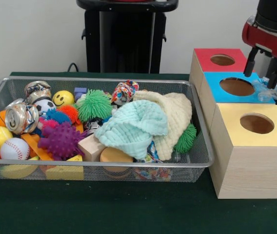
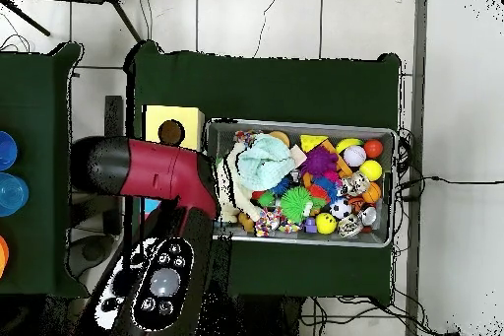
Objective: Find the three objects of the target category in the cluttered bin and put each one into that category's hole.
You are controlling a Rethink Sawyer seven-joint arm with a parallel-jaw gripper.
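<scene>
My tool (image 1: 264,78) hung over the blue-topped box (image 1: 211,85), its two dark prongs standing apart, with a crumpled piece of clear plastic (image 1: 269,90) at their tips, lying at the right edge of that box's lid beside the hole (image 1: 236,86). I could not tell whether the prongs pinched the plastic or whether it merely rested on the lid below them. From overhead my red arm (image 2: 157,169) covered that box, so that view settled nothing.

I judged the plastic to be very light, thin and springy: it would crush rather than resist, slip on smooth prongs, and catch on the hole's rim instead of dropping cleanly. A hold on its bunched middle, where the folds gave some thickness, looked safer than one on a loose flap.

The wire bin (image 1: 2,87) sat to the left on the green counter (image 1: 128,209), well apart from my tool. A crushed can (image 1: 21,117) lay at its left end; that would be stiff, light and sharp-creased, best taken across its flattened waist. The pale green cloth (image 1: 133,127) and cream cloth (image 1: 175,117) draped over the bin's right half, soft and limp, likely hiding other things beneath.
</scene>
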